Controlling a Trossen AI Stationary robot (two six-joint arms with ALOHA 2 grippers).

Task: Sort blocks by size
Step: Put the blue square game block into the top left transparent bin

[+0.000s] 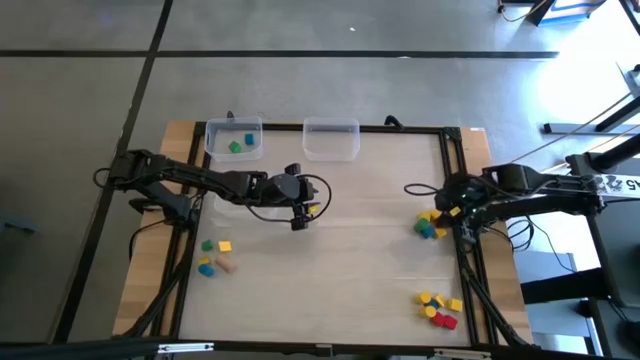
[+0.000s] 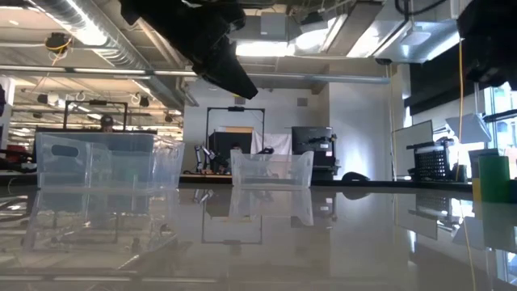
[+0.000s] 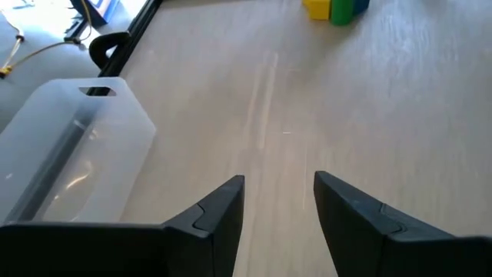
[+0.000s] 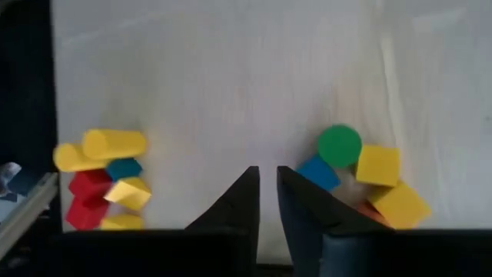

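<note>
The blocks lie in groups on the table. One group of yellow, green and blue blocks (image 1: pixel 430 225) is at the right edge, also in the right wrist view (image 4: pixel 361 173). A yellow and red group (image 1: pixel 440 308) lies near the front right (image 4: pixel 100 181). A third group (image 1: pixel 215 257) is at the left, and two blocks (image 1: pixel 240 143) lie in the far-left clear bin (image 1: pixel 233 138). My left gripper (image 3: pixel 278 192) hangs open over the table's middle (image 1: pixel 300 215), with nothing between its fingers. My right gripper (image 4: pixel 267 185) hovers by the right group (image 1: pixel 452 208), its fingers almost together and holding nothing.
A second clear bin (image 1: pixel 331 139) stands at the far edge, to the right of the first, and shows beside my left gripper (image 3: pixel 69 154). A black frame (image 1: pixel 455 180) borders the table. The bare tabletop (image 1: pixel 350 260) stretches between the block groups.
</note>
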